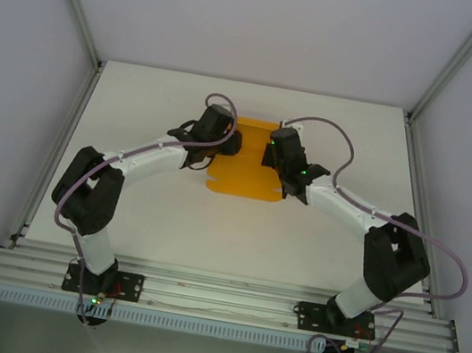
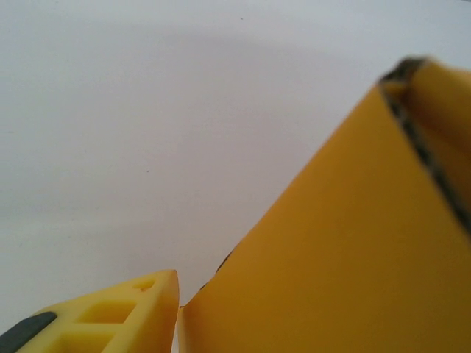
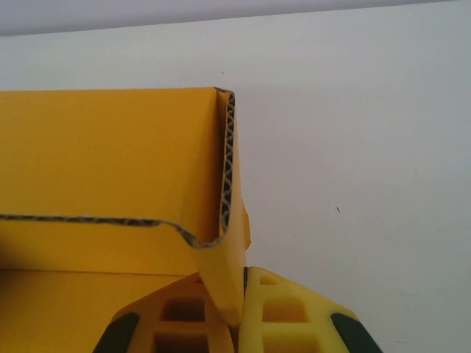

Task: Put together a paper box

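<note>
My right gripper [image 3: 241, 312] is pinching the paper box [image 3: 110, 147]. Its two yellow fingers [image 3: 294, 316] are pressing from either side on the bottom corner of an upright flap, with nothing but the card between them. Just beyond the fingers that flap is rising on edge, showing its corrugated core, and it is meeting a long orange wall that is running off to the left. Behind the wall the white worktop [image 1: 148, 216] is stretching away to the far edge.

My left gripper [image 1: 229, 143] is sitting at the box's left side. In my left wrist view one yellow finger [image 2: 118, 316] is showing at the bottom, its tip touching the edge of a sloping orange panel just to its right. I cannot tell how far these jaws are parted, or whether they are gripping the card.

From above, the box is lying between my two grippers, in the far half of the worktop and about midway between its left and right edges, with its tabbed near flap spreading flat towards the near edge.
</note>
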Tool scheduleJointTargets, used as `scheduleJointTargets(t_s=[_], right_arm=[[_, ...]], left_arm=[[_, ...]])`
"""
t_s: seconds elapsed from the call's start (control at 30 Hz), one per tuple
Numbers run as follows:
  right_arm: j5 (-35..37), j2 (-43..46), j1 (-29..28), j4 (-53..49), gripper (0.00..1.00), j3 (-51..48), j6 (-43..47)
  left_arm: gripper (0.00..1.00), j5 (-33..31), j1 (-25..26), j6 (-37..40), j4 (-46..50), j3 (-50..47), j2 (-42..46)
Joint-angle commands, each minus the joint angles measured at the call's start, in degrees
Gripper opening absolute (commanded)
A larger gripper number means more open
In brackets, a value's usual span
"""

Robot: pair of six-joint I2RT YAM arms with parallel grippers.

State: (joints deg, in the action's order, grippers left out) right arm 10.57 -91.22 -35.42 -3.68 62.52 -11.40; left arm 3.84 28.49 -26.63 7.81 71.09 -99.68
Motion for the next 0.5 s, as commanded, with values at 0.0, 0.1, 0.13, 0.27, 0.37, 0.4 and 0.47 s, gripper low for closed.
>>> scheduleJointTargets(t_s=[0.0,0.1,0.13,0.27,0.37,0.4,0.47], right_arm=[[3.1,0.1,0.0,-2.7,0.0,2.3,-0.3],[4.4,-1.0,0.0,-3.8,0.0,3.1,-0.5],[4.2,-1.2,-0.1,-3.8,0.0,3.2,-0.7],[5.2,-2.0,0.0,-4.5,0.0,4.1,-0.9],[4.9,-1.7,0.0,-4.2,0.0,4.0,-0.8],[4.3,-1.4,0.0,-3.7,0.0,3.8,-0.9],[3.3,-0.9,0.0,-2.9,0.0,3.4,-0.8]], left_arm=[[0.48,-3.9,-0.1,1.2,0.3,1.2,3.1],[0.48,-3.9,-0.1,1.6,1.2,1.3,4.1],[0.48,-3.7,-0.1,1.7,1.2,1.2,4.3],[0.49,-1.7,-0.1,1.9,1.4,0.7,5.8],[0.52,-0.2,-0.1,3.2,0.7,0.0,6.5],[0.52,-0.9,-0.2,3.4,0.6,-0.1,6.4],[0.52,-2.1,-0.2,3.7,1.2,0.5,5.5]])
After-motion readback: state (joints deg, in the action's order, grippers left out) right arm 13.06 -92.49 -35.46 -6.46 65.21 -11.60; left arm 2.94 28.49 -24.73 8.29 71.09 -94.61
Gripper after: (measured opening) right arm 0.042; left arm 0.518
